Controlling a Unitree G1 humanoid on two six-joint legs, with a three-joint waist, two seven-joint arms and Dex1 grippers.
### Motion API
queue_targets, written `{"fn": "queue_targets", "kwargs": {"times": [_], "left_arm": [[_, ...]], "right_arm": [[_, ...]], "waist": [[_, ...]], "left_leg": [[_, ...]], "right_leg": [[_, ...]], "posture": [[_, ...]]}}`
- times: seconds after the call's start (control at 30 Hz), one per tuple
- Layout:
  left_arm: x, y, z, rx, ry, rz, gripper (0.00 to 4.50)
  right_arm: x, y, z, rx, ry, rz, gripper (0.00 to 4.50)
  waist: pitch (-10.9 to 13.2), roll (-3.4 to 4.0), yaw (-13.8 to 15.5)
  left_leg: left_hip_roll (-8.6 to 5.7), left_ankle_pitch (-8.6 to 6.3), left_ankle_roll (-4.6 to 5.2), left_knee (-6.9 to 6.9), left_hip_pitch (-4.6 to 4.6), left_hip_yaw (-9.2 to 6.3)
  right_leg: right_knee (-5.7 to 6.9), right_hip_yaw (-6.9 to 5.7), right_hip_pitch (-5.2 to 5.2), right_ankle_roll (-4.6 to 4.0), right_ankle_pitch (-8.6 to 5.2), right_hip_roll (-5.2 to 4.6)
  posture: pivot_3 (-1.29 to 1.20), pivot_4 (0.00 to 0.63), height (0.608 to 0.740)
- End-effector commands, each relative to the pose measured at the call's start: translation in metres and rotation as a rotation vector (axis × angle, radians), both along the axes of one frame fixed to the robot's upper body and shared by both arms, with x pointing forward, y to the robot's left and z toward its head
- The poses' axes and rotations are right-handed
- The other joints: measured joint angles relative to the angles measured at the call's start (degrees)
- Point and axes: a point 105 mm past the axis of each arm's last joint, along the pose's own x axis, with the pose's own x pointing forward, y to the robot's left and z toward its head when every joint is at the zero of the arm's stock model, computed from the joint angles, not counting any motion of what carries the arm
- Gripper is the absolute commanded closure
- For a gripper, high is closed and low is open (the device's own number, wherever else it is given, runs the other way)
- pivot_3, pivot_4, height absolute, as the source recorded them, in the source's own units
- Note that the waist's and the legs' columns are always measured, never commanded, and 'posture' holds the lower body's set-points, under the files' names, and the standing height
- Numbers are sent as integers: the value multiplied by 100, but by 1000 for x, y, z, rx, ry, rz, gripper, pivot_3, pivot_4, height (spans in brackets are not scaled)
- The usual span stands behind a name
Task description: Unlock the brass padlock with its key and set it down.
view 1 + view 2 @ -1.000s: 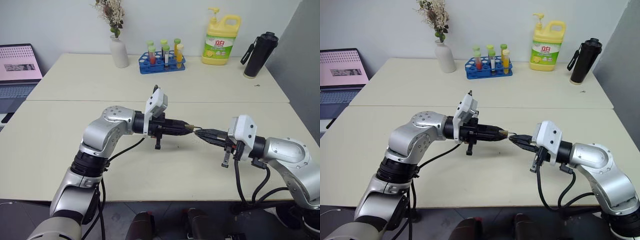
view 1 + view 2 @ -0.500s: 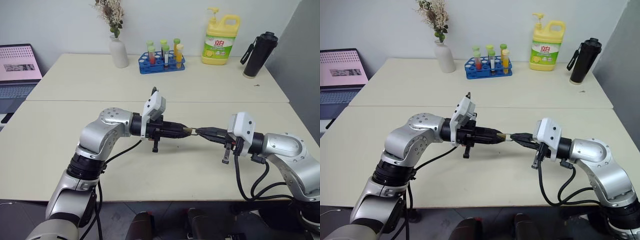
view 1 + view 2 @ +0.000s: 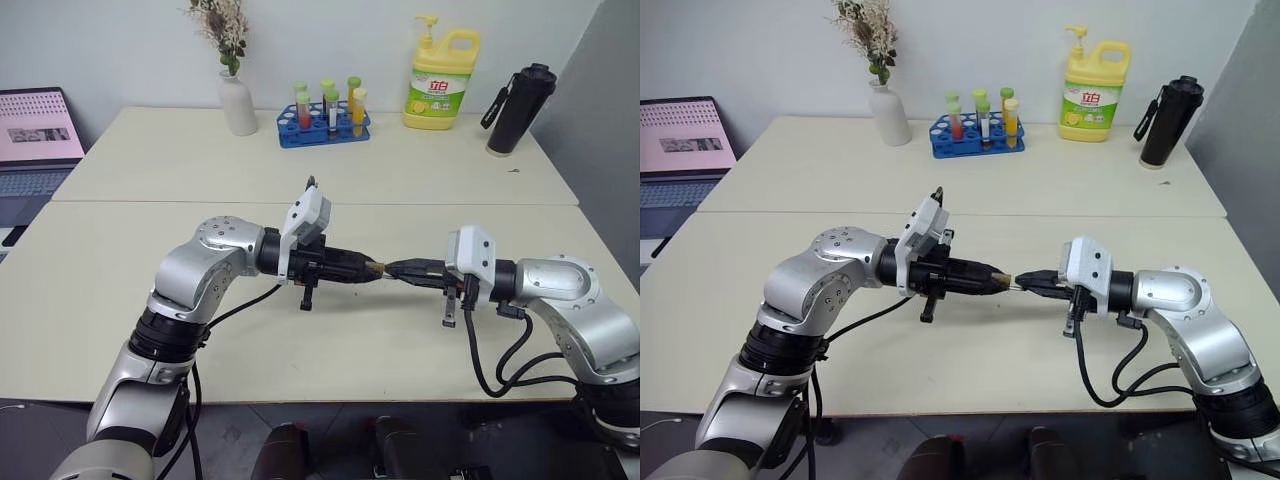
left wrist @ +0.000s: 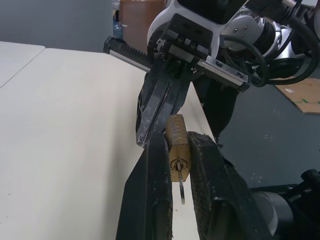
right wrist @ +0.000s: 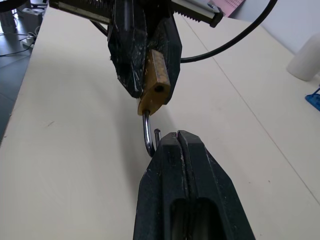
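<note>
The brass padlock (image 4: 177,145) is pinched between the two black fingers of my left gripper (image 3: 373,268), above the table's front half. The thin silvery key (image 4: 181,189) sticks out of its keyhole on the side facing the left wrist. On the far side its shackle (image 5: 147,134) stands out as an open hook with one end free. My right gripper (image 5: 177,139) is shut, and its tip sits right beside the shackle's free end. Whether it pinches the shackle is not clear. Both grippers point at each other, nearly level, in the left eye view.
Along the back of the table (image 3: 120,300) stand a white vase (image 3: 238,103), a blue rack of test tubes (image 3: 323,127), a yellow detergent bottle (image 3: 441,80) and a black flask (image 3: 520,108). A laptop (image 3: 35,140) sits at the far left.
The right wrist has turned a little, so its fingers now line up more squarely with the left gripper. Both grips look the same as before.
</note>
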Motion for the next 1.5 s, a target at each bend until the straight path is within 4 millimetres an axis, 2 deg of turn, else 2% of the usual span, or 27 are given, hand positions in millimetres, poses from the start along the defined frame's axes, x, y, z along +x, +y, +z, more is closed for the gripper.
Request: {"fn": "queue_targets", "kwargs": {"times": [0.03, 0.9, 1.03, 1.13, 1.2, 1.3, 1.5], "left_arm": [[-6, 1, 10, -23, -25, -19, 4333], [-3, 1, 10, -33, 3, 6, 4333], [1, 2, 4, -43, 66, 64, 4333], [2, 5, -9, -47, 168, 128, 4333], [5, 7, -22, -44, 233, 193, 4333], [7, 11, -48, -3, 297, 267, 4333], [18, 3, -71, -26, 383, 368, 4333]], "right_arm": [[-3, 4, 7, 7, -29, 39, 4500], [-8, 2, -1, -9, 2, 40, 4500], [-8, -16, -16, -102, 3, -21, 4500], [-18, -27, -25, -124, 25, -46, 4500], [-25, -31, -27, -119, 43, -70, 3951], [-35, -29, -21, -70, 75, -94, 2892], [-45, -19, -12, -21, 93, -91, 735]], "waist": [[0, 0, 0], [0, 0, 0], [0, 0, 3], [0, 0, 2], [0, 0, 3], [0, 0, -9], [-3, 0, 7]], "left_leg": [[0, 0, 0, 0, 0, 0], [0, 0, 0, 0, 0, -1], [-1, 0, 0, 0, 0, -1], [0, 0, 0, -1, -1, -1], [0, 0, 0, -1, -1, -2], [1, 0, 0, -1, -1, -4], [1, 0, -1, 1, 3, -8]], "right_leg": [[0, 0, 0, 0, 0, 0], [0, 0, 0, 0, 0, 0], [0, 0, 0, 1, 0, -2], [-2, 1, 0, 1, -1, -2], [-1, 0, 0, 1, -1, -3], [0, 1, 0, 1, -1, -3], [4, -3, 3, 3, 1, -1]], "posture": [[0, 150, 740], [0, 150, 740], [0, 150, 740], [0, 150, 740], [0, 150, 740], [0, 150, 740], [0, 150, 740]]}}
